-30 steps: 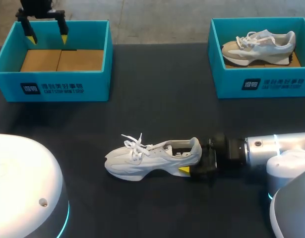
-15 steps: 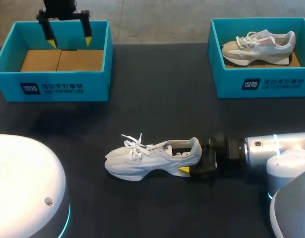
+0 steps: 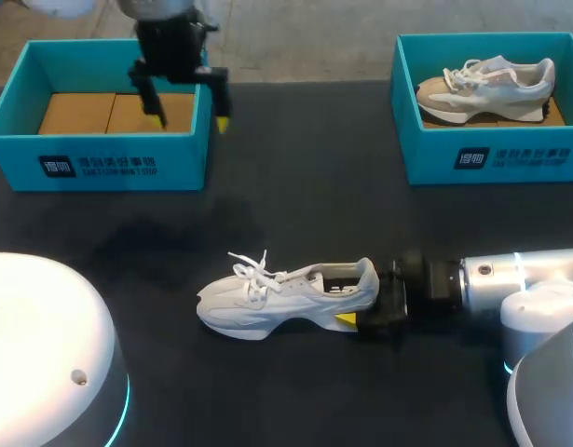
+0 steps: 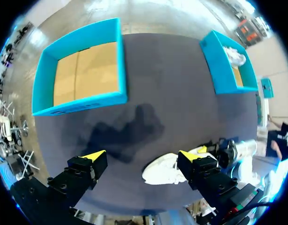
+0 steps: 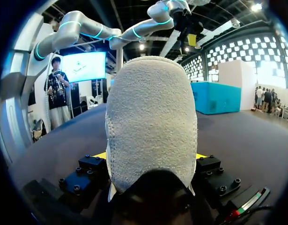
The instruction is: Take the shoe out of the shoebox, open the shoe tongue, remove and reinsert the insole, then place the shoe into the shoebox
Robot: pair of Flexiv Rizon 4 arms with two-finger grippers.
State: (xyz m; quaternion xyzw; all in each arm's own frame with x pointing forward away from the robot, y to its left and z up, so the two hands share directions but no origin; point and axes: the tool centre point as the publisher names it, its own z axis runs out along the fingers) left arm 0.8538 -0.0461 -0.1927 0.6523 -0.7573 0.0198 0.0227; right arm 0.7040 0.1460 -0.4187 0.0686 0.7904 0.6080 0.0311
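Note:
A white shoe (image 3: 277, 296) lies on its sole on the dark table, toe to the left, laces loose. My right gripper (image 3: 362, 305) comes in from the right and is shut on the shoe's heel. In the right wrist view the heel (image 5: 151, 117) fills the space between the two fingers (image 5: 99, 155). My left gripper (image 3: 190, 119) hangs open and holds nothing, high over the table, just off the front right corner of the left teal shoebox (image 3: 100, 163). From the left wrist view the shoe (image 4: 166, 171) lies far below its gripper (image 4: 143, 157), near one finger.
The left shoebox (image 4: 83, 70) holds only a cardboard floor. At the back right stands a second teal shoebox (image 3: 491, 158) with a beige and white shoe (image 3: 486, 86) inside. Dark tabletop (image 3: 305, 186) stretches between the boxes and the shoe.
My left arm has swung right and nearer, from the left shoebox's back left corner to just off its front right corner. The right arm and the shoe have stayed still.

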